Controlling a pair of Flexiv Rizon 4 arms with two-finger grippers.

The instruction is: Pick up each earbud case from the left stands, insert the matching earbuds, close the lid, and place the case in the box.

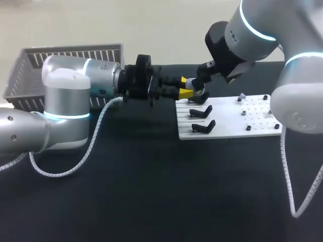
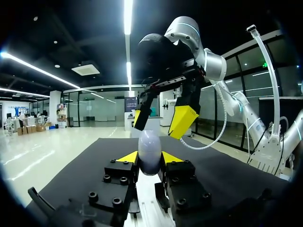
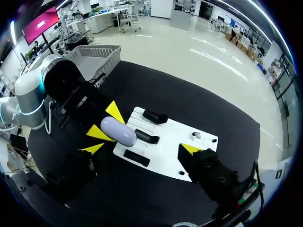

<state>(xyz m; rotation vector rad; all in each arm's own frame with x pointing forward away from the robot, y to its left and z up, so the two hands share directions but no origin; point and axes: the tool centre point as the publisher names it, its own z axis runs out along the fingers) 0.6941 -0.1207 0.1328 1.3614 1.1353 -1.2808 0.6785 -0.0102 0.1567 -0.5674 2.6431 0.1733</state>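
Note:
A pale lavender earbud case (image 2: 150,152) stands upright between the yellow tips of my left gripper (image 2: 150,158), which is shut on it from both sides. The case's lid looks closed. In the head view the left gripper (image 1: 186,87) holds the case (image 1: 192,86) over the far left corner of the white board (image 1: 262,132). My right gripper (image 2: 163,119) hangs open just above the case without touching it. In the right wrist view the case (image 3: 118,132) lies below and ahead of the wide-open right gripper (image 3: 141,149). A small lavender earbud (image 1: 241,96) sits on the board's right part.
Three empty black stands (image 1: 203,126) line the board's left side, and small black pegs (image 1: 249,128) dot its right side. A grey slatted basket (image 1: 30,75) stands at the table's far left, behind my left arm. Black tabletop (image 1: 151,191) spreads in front.

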